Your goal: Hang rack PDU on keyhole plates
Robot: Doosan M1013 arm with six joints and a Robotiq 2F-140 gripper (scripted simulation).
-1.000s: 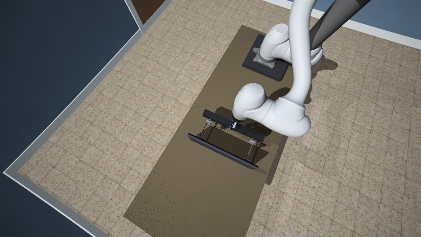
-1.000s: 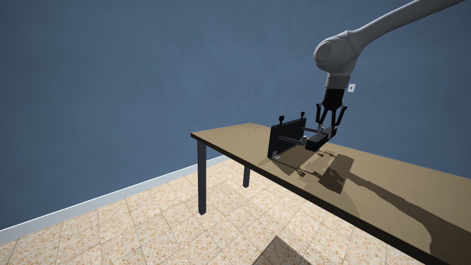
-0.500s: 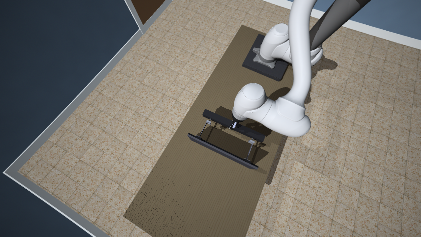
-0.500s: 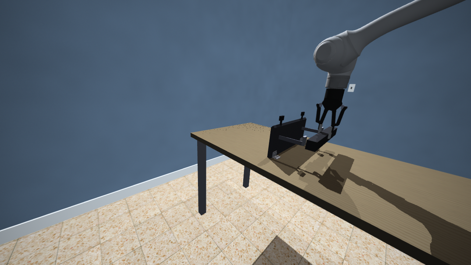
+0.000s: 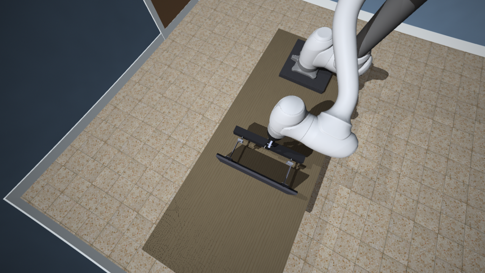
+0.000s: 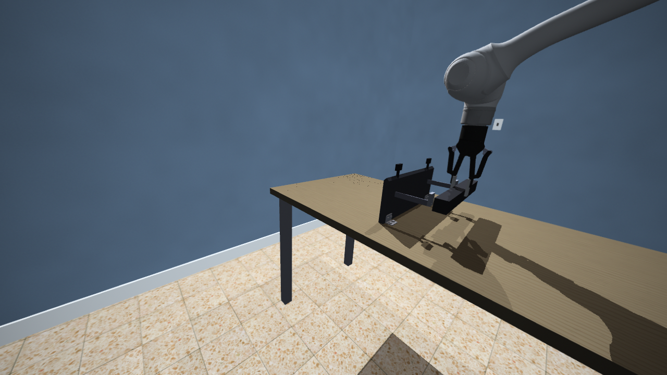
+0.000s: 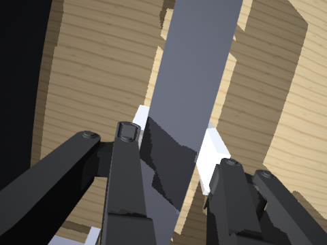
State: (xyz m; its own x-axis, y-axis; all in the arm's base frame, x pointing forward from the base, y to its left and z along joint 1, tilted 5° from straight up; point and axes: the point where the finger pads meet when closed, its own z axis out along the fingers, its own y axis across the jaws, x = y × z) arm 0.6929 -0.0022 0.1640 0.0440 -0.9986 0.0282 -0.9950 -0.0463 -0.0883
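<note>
The rack PDU is a long dark bar held above the table, level, a short way in front of the dark upright back panel. My gripper is shut on its middle from above. In the side view the gripper holds the PDU above the table top. Two thin arms reach out from the panel toward the PDU, with small grey keyhole plates at their ends. In the wrist view the PDU runs between my fingers. Whether the buttons sit in the slots is hidden.
The wooden table carries the robot base at its far end. The panel stands across the table's width. Tiled floor surrounds the table.
</note>
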